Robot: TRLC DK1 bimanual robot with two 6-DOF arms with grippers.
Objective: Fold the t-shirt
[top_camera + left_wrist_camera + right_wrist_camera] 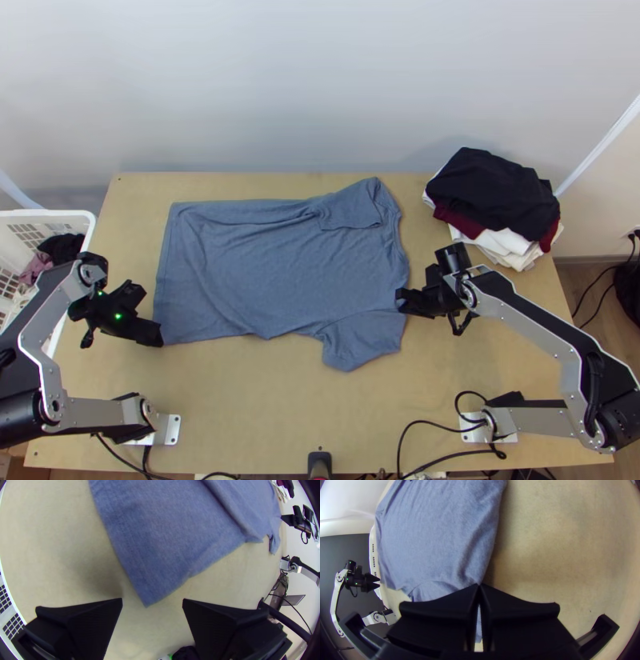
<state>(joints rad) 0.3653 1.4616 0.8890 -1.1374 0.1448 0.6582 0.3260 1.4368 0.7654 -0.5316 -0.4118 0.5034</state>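
A blue-grey t-shirt (272, 264) lies spread on the table, hem at the left, collar at the right. Its far sleeve lies over the body; the near sleeve points towards the table's near edge. At the near hem corner is my left gripper (150, 314). In the left wrist view the left gripper (152, 602) stands open, the shirt's corner (150, 595) lying just beyond the gap. My right gripper (400, 301) is at the collar side, by the near shoulder. The right wrist view has the right gripper (479, 585) shut on the shirt's edge (471, 575), with cloth also visible below the fingers.
At the back right sits a stack of folded clothes (496, 200), black on top. A white basket (80, 214) with some clothing stands beyond the table's left edge. Bare wood (280, 400) lies between the shirt and the near edge; cables run by the right arm's base.
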